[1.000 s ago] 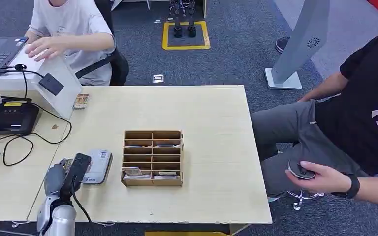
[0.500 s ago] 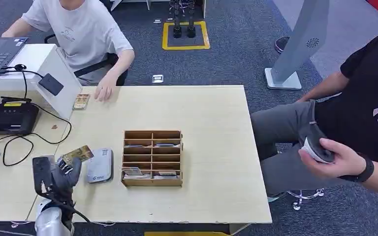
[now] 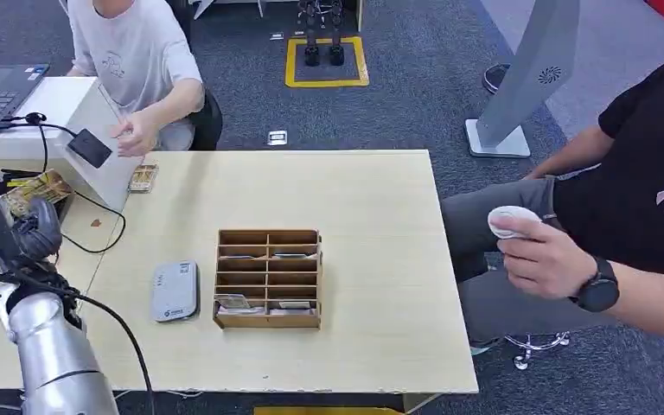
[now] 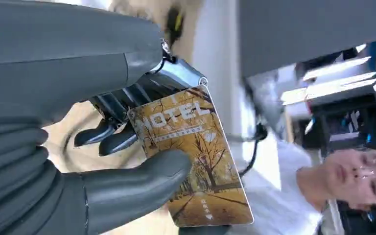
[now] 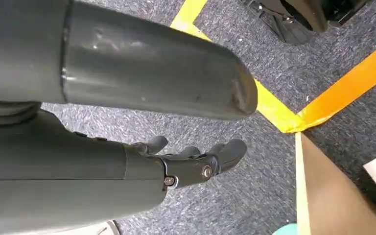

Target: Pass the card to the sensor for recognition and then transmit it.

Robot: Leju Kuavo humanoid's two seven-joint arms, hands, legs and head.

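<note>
My left hand (image 3: 24,232) is raised over the table's left end and pinches a golden hotel card (image 3: 38,189) between thumb and fingers. In the left wrist view the card (image 4: 196,156) sticks out past the thumb of the left hand (image 4: 83,161), printed side showing. A flat grey card reader (image 3: 175,290) lies on the table to the right of the hand. A black sensor pad (image 3: 89,147) sits on a slanted white stand beyond the hand. My right hand (image 5: 196,159) hangs over the carpet, fingers loosely apart and holding nothing.
A wooden compartment box (image 3: 268,278) with several cards stands mid-table. Another card (image 3: 143,177) lies by the white stand. A black device (image 3: 13,212) with cables sits at the left. One person's hand (image 3: 134,136) hovers near the sensor pad; another person (image 3: 571,259) sits at the right.
My left hand has lifted the card off the grey reader and carried it up and to the left. The person at the back pulled a hand off the table toward the sensor pad.
</note>
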